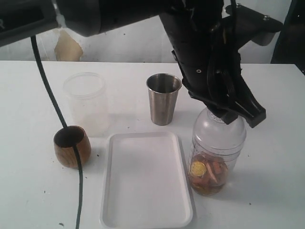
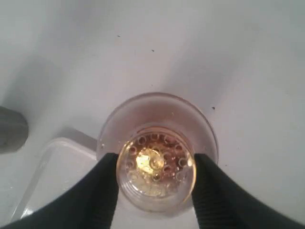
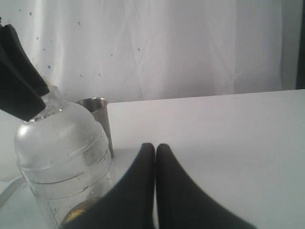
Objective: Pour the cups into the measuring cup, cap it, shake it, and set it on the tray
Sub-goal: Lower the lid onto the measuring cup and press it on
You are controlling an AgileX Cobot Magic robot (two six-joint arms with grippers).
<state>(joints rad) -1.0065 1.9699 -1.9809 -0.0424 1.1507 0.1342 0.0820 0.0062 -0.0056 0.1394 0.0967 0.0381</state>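
The clear measuring cup (image 1: 217,148) stands on the table right of the white tray (image 1: 145,181), capped with a clear domed lid, with gold and brown pieces at its bottom. My left gripper (image 1: 240,117) reaches down from above and is shut on the narrow top of that lid (image 2: 156,164), one finger (image 2: 102,186) on each side. The steel tumbler (image 1: 163,98) stands upright behind the tray. At the front left sits the wooden cup (image 1: 71,145). My right gripper (image 3: 155,148) is shut and empty, beside the measuring cup (image 3: 62,157); the exterior view does not show it.
A frosted plastic tub (image 1: 86,102) stands at the back left. A black cable (image 1: 78,191) hangs down across the wooden cup and the table's front. The tray's corner (image 2: 52,171) lies close beside the measuring cup. A white curtain backs the table.
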